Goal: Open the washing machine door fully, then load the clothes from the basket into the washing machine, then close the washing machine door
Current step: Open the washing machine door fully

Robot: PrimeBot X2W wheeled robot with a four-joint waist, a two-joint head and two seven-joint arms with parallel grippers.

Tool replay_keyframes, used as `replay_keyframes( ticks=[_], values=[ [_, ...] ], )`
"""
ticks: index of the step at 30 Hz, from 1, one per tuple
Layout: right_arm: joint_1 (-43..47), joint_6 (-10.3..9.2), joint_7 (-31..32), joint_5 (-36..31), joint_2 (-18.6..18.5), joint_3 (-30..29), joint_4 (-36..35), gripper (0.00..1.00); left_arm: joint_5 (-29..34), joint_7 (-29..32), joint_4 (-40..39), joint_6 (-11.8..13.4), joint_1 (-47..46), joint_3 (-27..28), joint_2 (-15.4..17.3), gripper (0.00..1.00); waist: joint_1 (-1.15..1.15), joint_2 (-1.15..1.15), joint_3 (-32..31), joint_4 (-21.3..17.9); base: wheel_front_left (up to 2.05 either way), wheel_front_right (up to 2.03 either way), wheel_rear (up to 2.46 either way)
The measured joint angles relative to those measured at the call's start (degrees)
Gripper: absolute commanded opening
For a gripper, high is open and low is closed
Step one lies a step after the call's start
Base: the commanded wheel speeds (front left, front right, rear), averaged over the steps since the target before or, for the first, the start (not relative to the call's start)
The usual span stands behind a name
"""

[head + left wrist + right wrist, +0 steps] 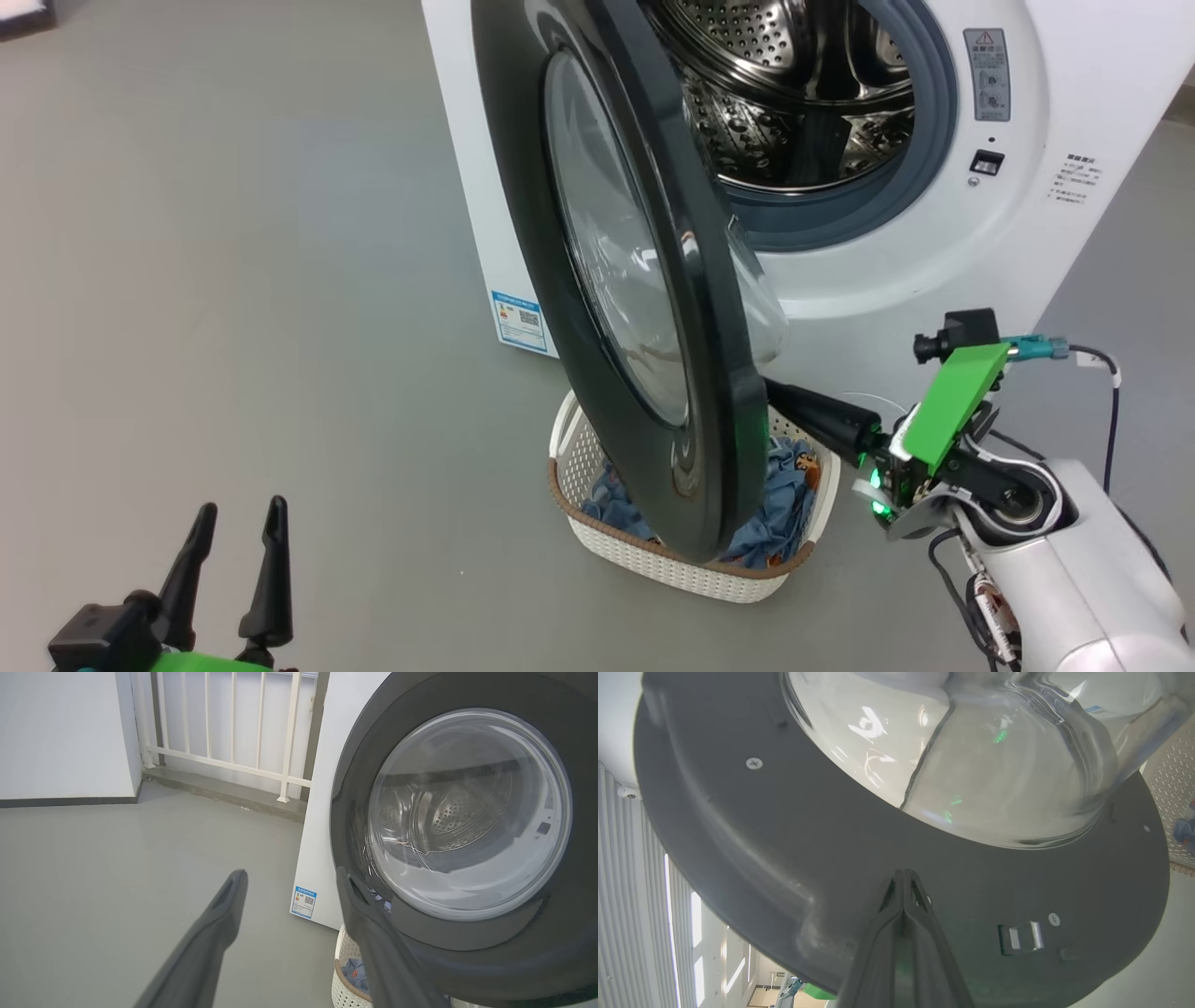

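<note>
Door partway open, nothing loaded yet.

The washing machine door [635, 280] stands swung out roughly edge-on to my head camera, so I judge step one as under way but not finished; it needs more swing toward 9 o'clock before it is fully open. My right gripper [903, 877] has its fingers pressed together with nothing between them, the tips at the door's dark inner face below the glass bowl, apparently pushing; I cannot tell for sure that they touch. My left gripper [242, 509] sits at 8 o'clock in the head view, fingers spread, holding nothing. The basket [653, 560] is on the floor at the door's 6 o'clock, in front of the washing machine [934, 280], and the clothes [780, 509] lie in it. The drum [794, 93] looks bare. Loading and closing remain.
</note>
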Motion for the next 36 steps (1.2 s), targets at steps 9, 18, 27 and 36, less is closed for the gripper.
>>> replay_keyframes(
  ticks=[9, 18, 27, 36],
  values=[
    [0.3, 0.0, 0.6, 0.0, 0.7, 0.2, -0.1, 0.0, 0.0, 0.0, 0.0, 0.0, 0.0, -0.1, 0.0, 1.0, 0.0, 0.0, -0.4, 0.3, 0.0, 0.0, 0.0],
    [0.3, 0.0, 0.4, -0.6, 0.7, 0.2, -0.8, 0.0, 0.0, 0.0, 0.0, 0.0, 0.0, -0.2, 0.2, 1.0, 0.0, 0.0, -1.1, -1.1, 0.0, 0.0, 0.0],
    [0.3, 0.0, 0.2, -0.7, 0.7, -0.2, -1.4, 0.05, 0.0, 0.0, -0.2, 0.1, 0.0, -0.2, 0.3, 1.0, 0.0, 0.0, -1.0, -2.9, 0.0, 0.0, 0.0],
    [1.5, 0.0, -0.4, -0.9, 0.3, -0.8, -3.0, 0.02, 0.0, 0.0, -0.4, 0.2, 0.4, 0.0, 0.3, 1.0, 0.0, 0.0, -1.2, -4.3, 0.0, 0.0, 0.0]
  ],
)
